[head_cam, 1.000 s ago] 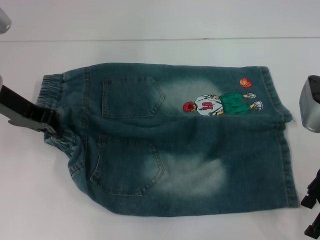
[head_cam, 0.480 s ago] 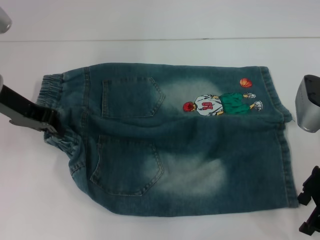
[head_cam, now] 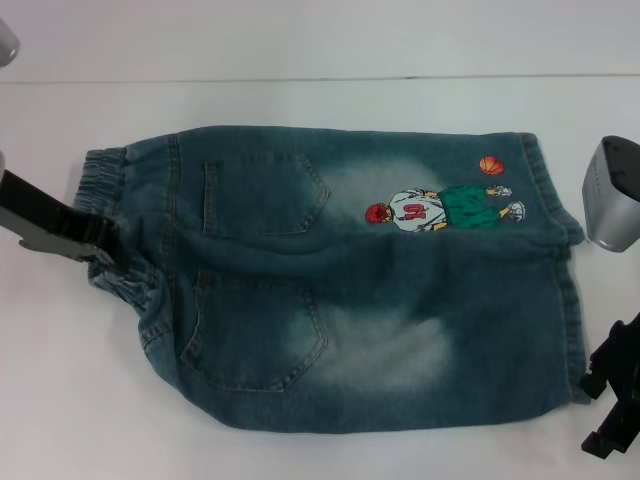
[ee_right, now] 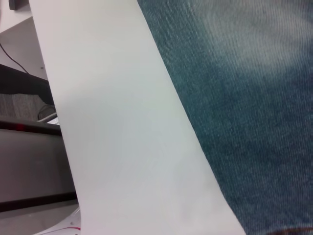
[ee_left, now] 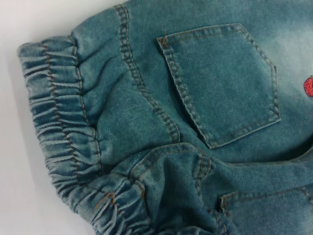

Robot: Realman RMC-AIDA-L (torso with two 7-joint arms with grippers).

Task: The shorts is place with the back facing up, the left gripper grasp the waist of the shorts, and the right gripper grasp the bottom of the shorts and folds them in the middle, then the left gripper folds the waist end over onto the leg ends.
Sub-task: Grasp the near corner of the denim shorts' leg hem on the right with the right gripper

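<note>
The denim shorts lie flat with the back pockets up, the elastic waist at the left and the leg hems at the right. My left gripper is at the waist's middle, shut on bunched waistband fabric. The left wrist view shows the gathered waist and a raised fold beside a pocket. My right gripper stands open at the near right corner of the hem, one finger touching the denim. The right wrist view shows the leg denim and the table.
The shorts lie on a white table with bare surface on all sides. Its far edge runs across the top of the head view. Beyond the table edge, the right wrist view shows dark equipment and a cable.
My right arm has moved left towards the leg hem, and the near corner of the hem is now pushed in slightly. The left gripper and waist have stayed put.
</note>
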